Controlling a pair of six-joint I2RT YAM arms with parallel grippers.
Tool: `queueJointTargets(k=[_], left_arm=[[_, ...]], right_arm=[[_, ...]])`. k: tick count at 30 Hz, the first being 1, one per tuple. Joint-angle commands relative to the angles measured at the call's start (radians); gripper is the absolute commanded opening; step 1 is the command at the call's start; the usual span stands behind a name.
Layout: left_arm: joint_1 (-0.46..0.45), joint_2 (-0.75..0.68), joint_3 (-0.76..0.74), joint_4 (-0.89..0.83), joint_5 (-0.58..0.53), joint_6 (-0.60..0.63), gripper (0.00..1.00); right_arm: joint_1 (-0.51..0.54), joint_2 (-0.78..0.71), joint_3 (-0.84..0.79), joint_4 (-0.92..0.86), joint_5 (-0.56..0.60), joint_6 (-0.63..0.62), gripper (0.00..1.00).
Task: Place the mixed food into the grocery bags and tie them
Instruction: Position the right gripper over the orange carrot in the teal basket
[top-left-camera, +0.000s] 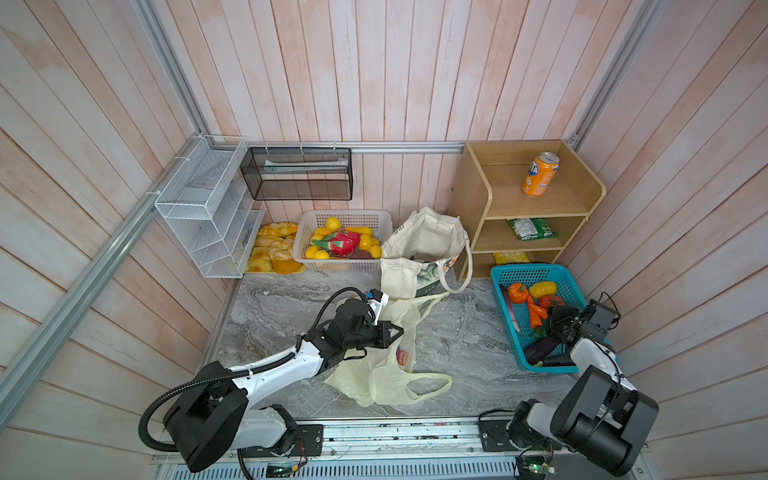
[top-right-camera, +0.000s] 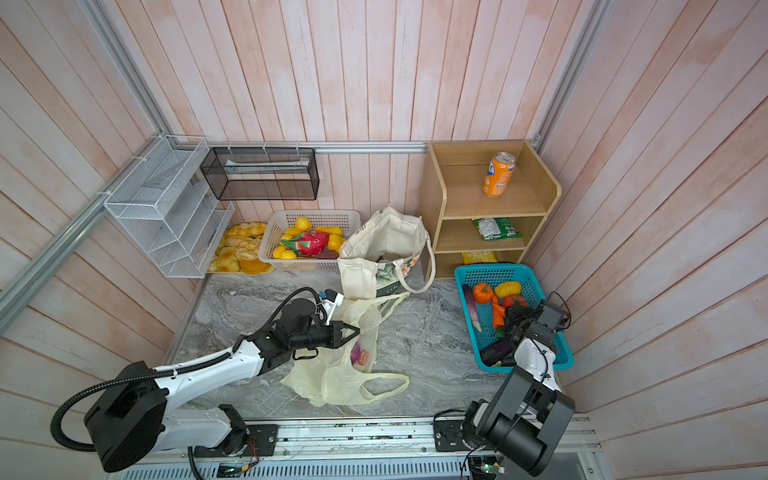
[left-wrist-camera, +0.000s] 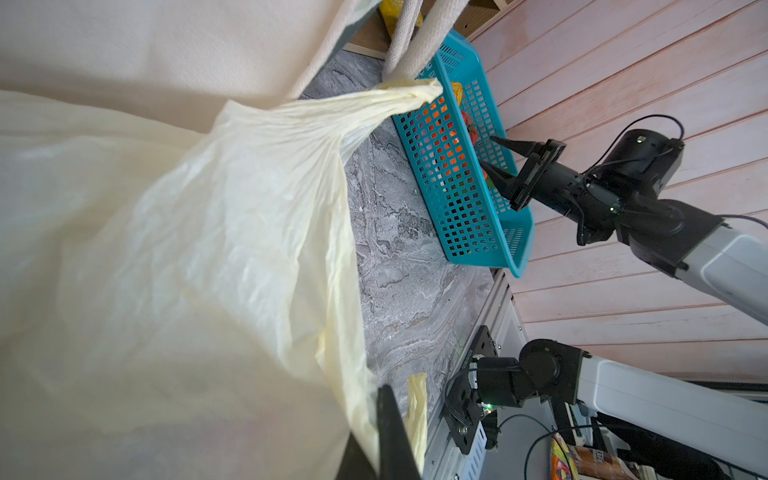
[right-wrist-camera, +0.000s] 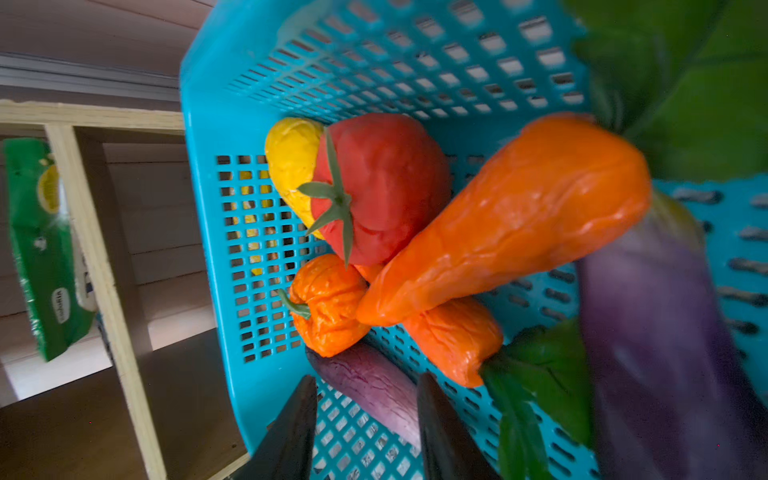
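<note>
Left hand (top-left-camera: 399, 331) shut on plastic bag (top-left-camera: 374, 382). At three o'clock my right hand (left-wrist-camera: 487, 151) hangs part-open over blue basket (top-left-camera: 532, 276).

Stereo overhead pair, close wrist views, basket (top-left-camera: 528, 274) shared

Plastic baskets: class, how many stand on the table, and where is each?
2. The white basket stands at the back wall, holding fruit; the blue basket stands on the right, in front of the wooden shelf, holding vegetables. No others show.
</note>
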Motion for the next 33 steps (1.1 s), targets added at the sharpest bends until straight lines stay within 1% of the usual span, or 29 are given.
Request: queueJointTargets(k=[1, 13, 15, 16, 20, 26, 28, 30, 33], left_arm=[[0.004, 0.007, 0.027, 0.000, 0.007, 0.011, 0.00], [0.004, 0.008, 0.035, -0.008, 0.001, 0.016, 0.00], [0.004, 0.009, 0.037, -0.010, 0.000, 0.017, 0.00], [0.004, 0.009, 0.039, -0.011, -0.001, 0.017, 0.00], [0.004, 0.011, 0.040, -0.012, -0.001, 0.016, 0.00], [0.004, 0.018, 0.045, -0.013, 0.001, 0.014, 0.00], [0.004, 0.021, 0.047, -0.013, 0.002, 0.016, 0.00], [0.004, 0.024, 0.051, -0.015, 0.003, 0.016, 0.00], [0.004, 0.030, 0.055, -0.014, 0.004, 0.016, 0.00]], right_arm=[[0.005, 0.042, 0.018, 0.008, -0.004, 0.004, 0.45], [0.005, 0.184, 0.050, 0.069, 0.020, -0.006, 0.46], [0.005, 0.215, 0.052, 0.087, 0.019, -0.011, 0.44], [0.005, 0.227, 0.053, 0.094, 0.016, -0.013, 0.43], [0.006, 0.255, 0.042, 0.133, -0.010, -0.017, 0.28], [0.007, 0.212, 0.026, 0.145, -0.024, -0.028, 0.11], [0.009, 0.188, 0.019, 0.158, -0.041, -0.021, 0.03], [0.015, 0.157, 0.019, 0.161, -0.051, -0.014, 0.01], [0.034, 0.095, 0.029, 0.156, -0.053, -0.010, 0.00]])
